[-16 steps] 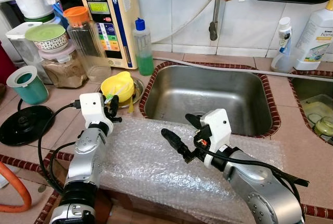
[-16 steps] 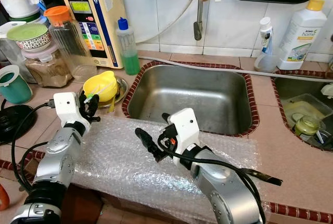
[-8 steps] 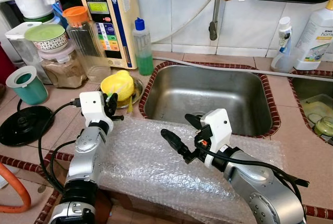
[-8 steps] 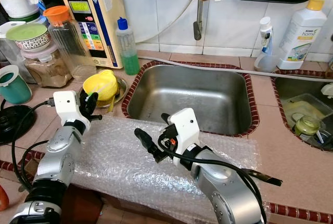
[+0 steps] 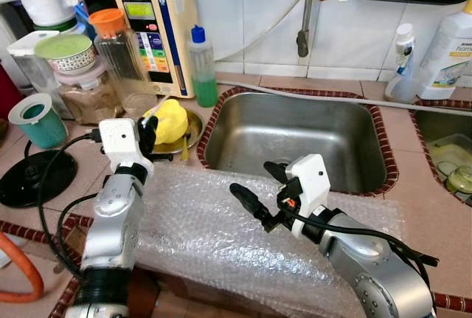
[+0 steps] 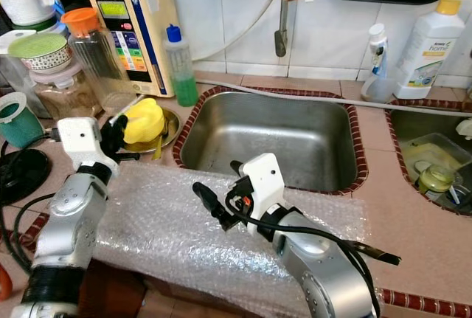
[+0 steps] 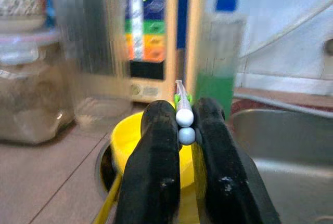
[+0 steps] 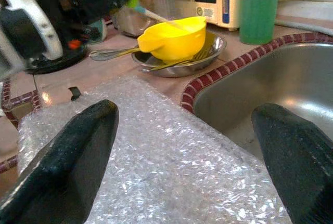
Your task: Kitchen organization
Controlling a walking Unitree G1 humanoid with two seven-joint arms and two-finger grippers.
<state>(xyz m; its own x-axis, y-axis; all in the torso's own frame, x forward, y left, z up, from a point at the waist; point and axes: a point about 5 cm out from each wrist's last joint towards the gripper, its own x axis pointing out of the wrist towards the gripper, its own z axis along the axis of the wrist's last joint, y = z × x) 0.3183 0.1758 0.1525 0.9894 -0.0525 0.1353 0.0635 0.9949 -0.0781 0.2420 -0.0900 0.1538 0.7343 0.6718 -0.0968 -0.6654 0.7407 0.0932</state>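
A yellow bowl (image 5: pixel 171 120) stands upright on a steel plate (image 5: pixel 195 124) left of the sink (image 5: pixel 295 137). My left gripper (image 5: pixel 147 133) hovers just in front of the bowl, shut on a thin pale stick with a green collar (image 7: pixel 182 110) whose far end reaches the bowl (image 8: pixel 171 37). Over the bubble wrap (image 5: pixel 199 229) spread on the counter's front, my right gripper (image 5: pixel 249 176) is open and holds nothing. A fork (image 8: pixel 179 60) lies on the plate under the bowl.
Behind the plate stand a green soap bottle (image 5: pixel 203 67), a cream water purifier (image 5: pixel 156 30), and jars (image 5: pixel 122 60). A teal cup (image 5: pixel 38 120) and black round base (image 5: pixel 33 174) sit left. White bottles (image 5: pixel 450 52) and a second basin (image 5: pixel 450 163) are right.
My left gripper has risen with the stick. The right arm has stayed put.
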